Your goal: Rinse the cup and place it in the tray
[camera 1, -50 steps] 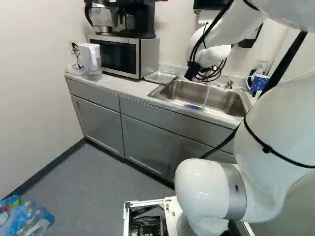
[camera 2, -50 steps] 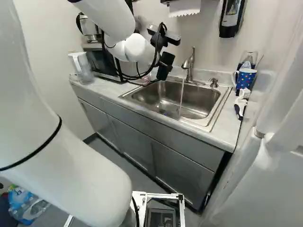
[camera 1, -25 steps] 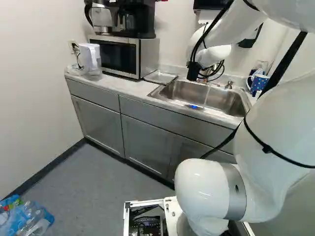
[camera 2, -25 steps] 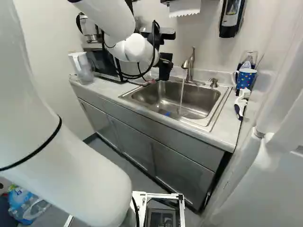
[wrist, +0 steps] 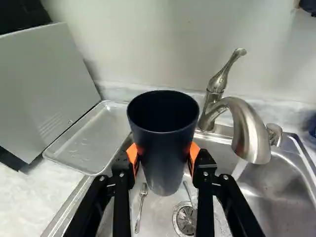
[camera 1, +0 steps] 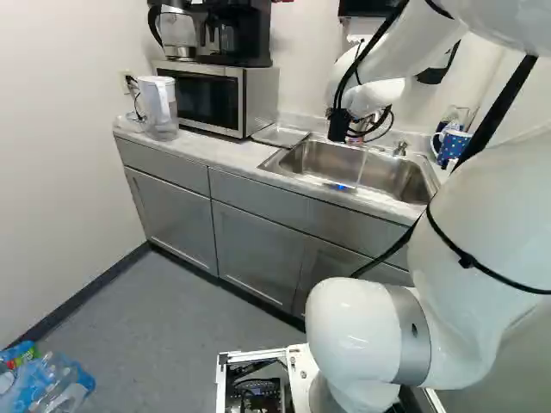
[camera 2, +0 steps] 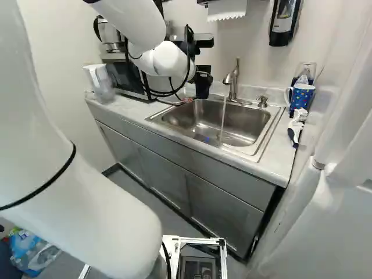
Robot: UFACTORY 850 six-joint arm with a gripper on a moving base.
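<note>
1. Cup (wrist: 163,148), dark and mouth up, is being pinched in the gripper (camera 2: 203,71), whose orange pads (wrist: 132,154) are pressing it from two sides; it is hanging above the sink (camera 2: 257,142), near its far left corner.
2. Compared with one second ago, the gripper and cup are standing more upright in the right base view, having been tilting then; the base is staying where it was.
3. Water (camera 2: 224,119) is running from the faucet (wrist: 247,131) into the sink, beside the cup and apart from it.
4. Only the wrist view is showing the spoon (wrist: 140,205) lying in the sink and the drain (wrist: 185,219) clearly.
5. Beside the sink's left edge, the tray (wrist: 91,140) is lying on the countertop (camera 2: 270,160), next to the microwave (camera 1: 258,103).
6. Near the countertop's far right corner, a spotted mug (camera 2: 302,97) is standing; the right base view is also showing a brush (camera 2: 294,131) along the right edge, nearer than the mug.
</note>
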